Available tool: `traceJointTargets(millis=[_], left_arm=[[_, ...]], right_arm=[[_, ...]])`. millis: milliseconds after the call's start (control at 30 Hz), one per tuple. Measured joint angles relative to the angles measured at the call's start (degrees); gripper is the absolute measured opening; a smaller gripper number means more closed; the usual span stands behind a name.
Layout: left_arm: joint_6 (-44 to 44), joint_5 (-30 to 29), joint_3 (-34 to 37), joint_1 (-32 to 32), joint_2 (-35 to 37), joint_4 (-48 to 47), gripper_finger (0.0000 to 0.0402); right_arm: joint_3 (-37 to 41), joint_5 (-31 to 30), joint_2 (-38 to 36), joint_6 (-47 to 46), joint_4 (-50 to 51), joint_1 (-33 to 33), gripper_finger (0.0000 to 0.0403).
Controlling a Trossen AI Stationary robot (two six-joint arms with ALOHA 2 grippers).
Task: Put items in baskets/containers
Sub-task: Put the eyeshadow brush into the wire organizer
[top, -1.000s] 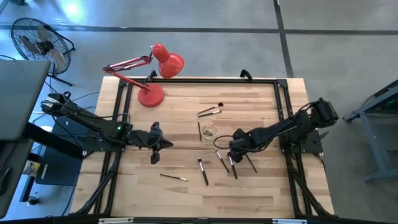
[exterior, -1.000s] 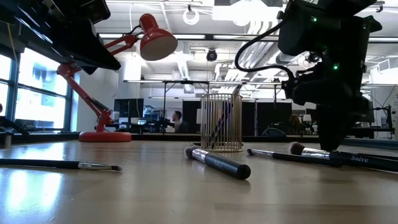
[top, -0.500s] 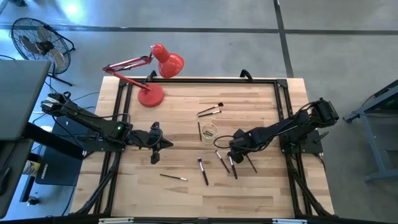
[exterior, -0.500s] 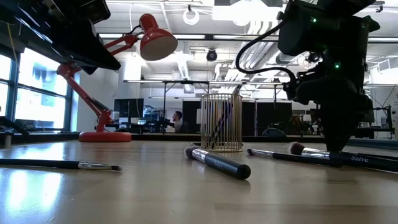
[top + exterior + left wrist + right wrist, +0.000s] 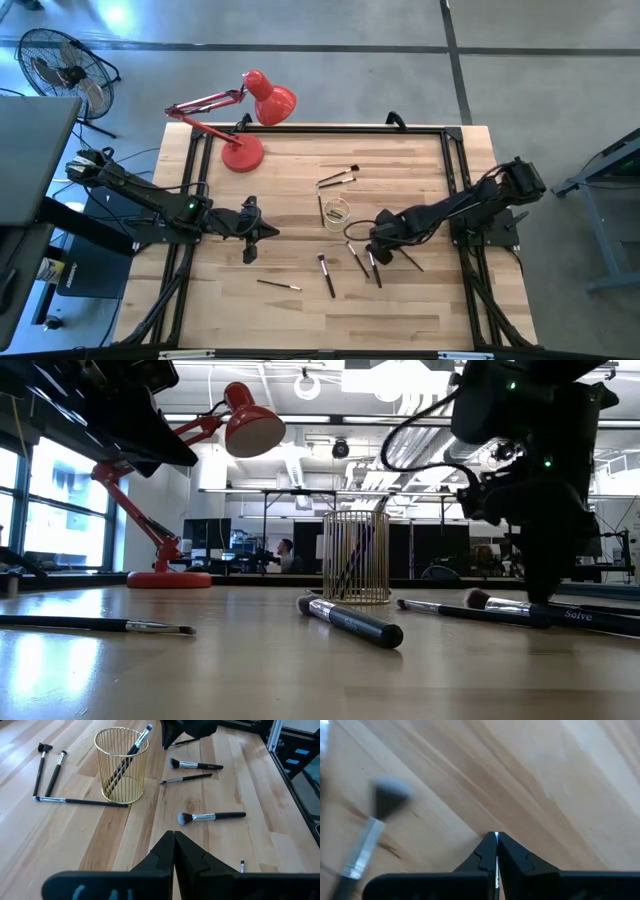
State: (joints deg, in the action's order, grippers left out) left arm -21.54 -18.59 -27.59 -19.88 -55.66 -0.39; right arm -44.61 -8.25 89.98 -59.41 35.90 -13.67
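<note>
Gold wire cup (image 5: 121, 766) holds two dark-handled brushes (image 5: 131, 751)

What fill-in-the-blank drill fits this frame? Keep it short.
The gold wire cup holds ___ brushes.
The desk lamp is coloured ___.
The left gripper, waiting short of the cup, is ___.
The ___ gripper is down among the loose brushes.
Missing: two; red; shut; right.

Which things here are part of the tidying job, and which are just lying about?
Job: gold wire cup; the two brushes standing in it; loose brushes around it; right gripper down among them.
Lying about: red desk lamp; floor fan; left gripper, waiting.
</note>
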Motion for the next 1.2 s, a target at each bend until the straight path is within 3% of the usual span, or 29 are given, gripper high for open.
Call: traceJointTargets(millis=[300, 433, 533, 667, 800, 1200], left_arm=[[0.2, -0.3, 0.0, 0.0, 0.0, 0.3, 0.0000], [0.2, -1.9, 0.0, 0.0, 0.0, 0.4, 0.0000], [0.2, -2.9, 0.0, 0.0, 0.0, 0.7, 0.0000], [0.0, -3.0, 0.0, 0.0, 0.0, 0.9, 0.0000], [0.0, -3.0, 0.0, 0.0, 0.0, 1.0, 0.0000], [0.2, -3.1, 0.0, 0.0, 0.0, 1.0, 0.0000]], right_arm=[[-0.1, -13.7, -13.1, 8.8, -10.2, -0.3, 0.0001], [-0.1, -20.6, -19.1, 21.3, -23.3, -0.3, 0.0001], [-0.2, -22.3, -20.8, 34.4, -38.0, 0.0, 0.0001], [-0.2, -21.6, -19.1, 49.0, -56.1, 0.7, 0.0000], [-0.2, -21.8, -15.0, 57.3, -67.2, 2.5, 0.0000], [-0.2, -25.8, 1.7, 56.9, -74.8, 5.8, 0.0000]])
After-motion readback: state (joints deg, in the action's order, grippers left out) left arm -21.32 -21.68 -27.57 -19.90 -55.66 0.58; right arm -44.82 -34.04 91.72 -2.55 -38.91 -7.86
